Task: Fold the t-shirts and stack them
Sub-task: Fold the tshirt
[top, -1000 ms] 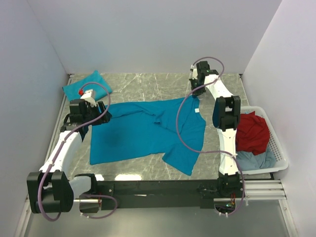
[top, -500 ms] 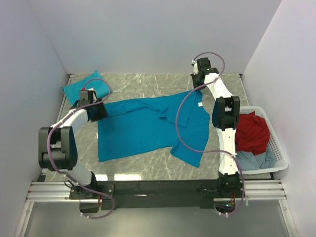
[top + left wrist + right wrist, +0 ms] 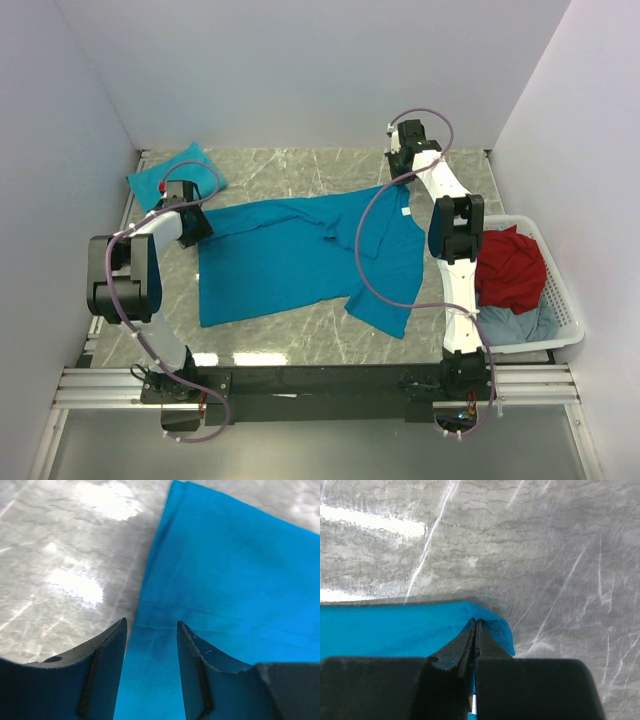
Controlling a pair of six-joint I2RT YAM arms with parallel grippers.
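Pinching the far-right corner of the spread t-shirt (image 3: 290, 260), the right gripper (image 3: 474, 624) has its jaws pressed tight together w/ a small pucker of teal cloth caught at the tips and bare marble beyond. The shirt lies mostly flat across the middle of the table (image 3: 300, 170), one sleeve trailing toward the near edge, w/ wrinkles round the collar where the white neck label (image 3: 405, 212) shows. The left gripper (image 3: 151, 626) sits at the shirt's far-left corner, jaws spread and straddling the cloth's side edge, fabric visible in the gap btwn them. It looks not yet clamped, though I can't tell if one finger is already under the hem. A folded t-shirt (image 3: 170, 172) rests in the table's far-left corner, just beyond that gripper. Off the right edge, a basket (image 3: 570, 315) holds a red garment (image 3: 510, 265) and a grey-blue one (image 3: 515, 325). Handling, as I judge it: light, limp cloth w/ no stiffness, so anything unsupported will sag and bunch, and it prob. slides easily on the smooth marble. Best holds are hems and seams at the corners, where doubled fabric gives the thin jaws some bite. Two corners on the same edge, pulled gently apart, should keep that edge straight for a fold.
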